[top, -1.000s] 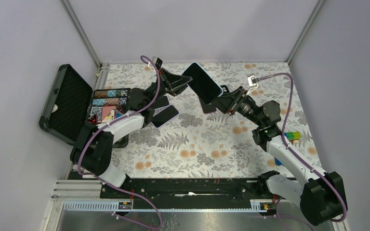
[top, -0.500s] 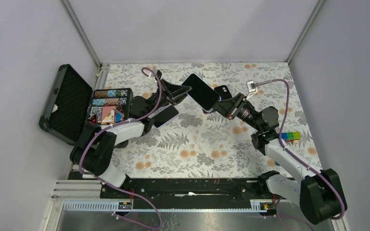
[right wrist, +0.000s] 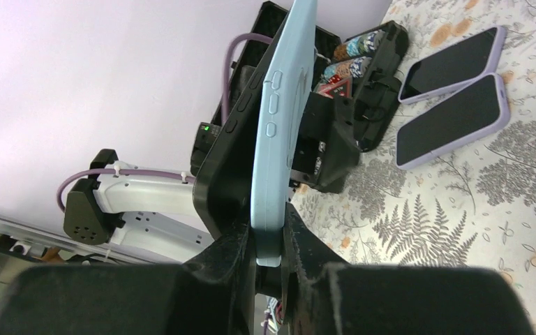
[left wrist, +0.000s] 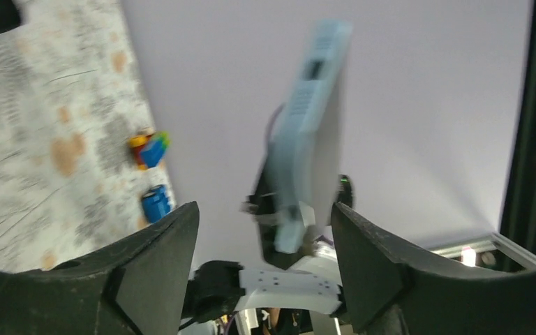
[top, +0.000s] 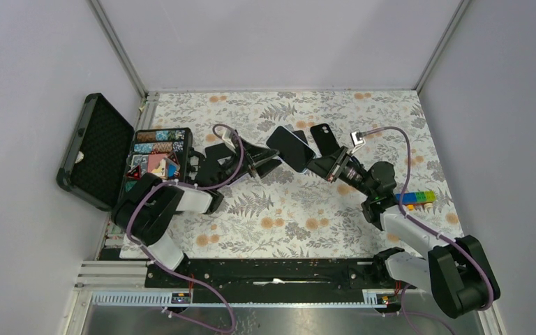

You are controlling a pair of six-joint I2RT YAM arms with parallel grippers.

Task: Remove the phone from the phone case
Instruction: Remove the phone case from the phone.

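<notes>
The right end effector (right wrist: 269, 259) is clamping the light-blue phone case (right wrist: 279, 125) aloft, the phone (top: 289, 146) not yet out. The left end effector (left wrist: 262, 216) is straddling it open, gripping nothing.

Looking it all over, I can't read a thing: no word, brand, number or sign is legible on the pale blue phone case (right wrist: 277, 132), on the dark screens of the two phones (right wrist: 453, 118) lying on the surface (top: 286, 209), or on the patterned tiles (top: 157, 164).
</notes>
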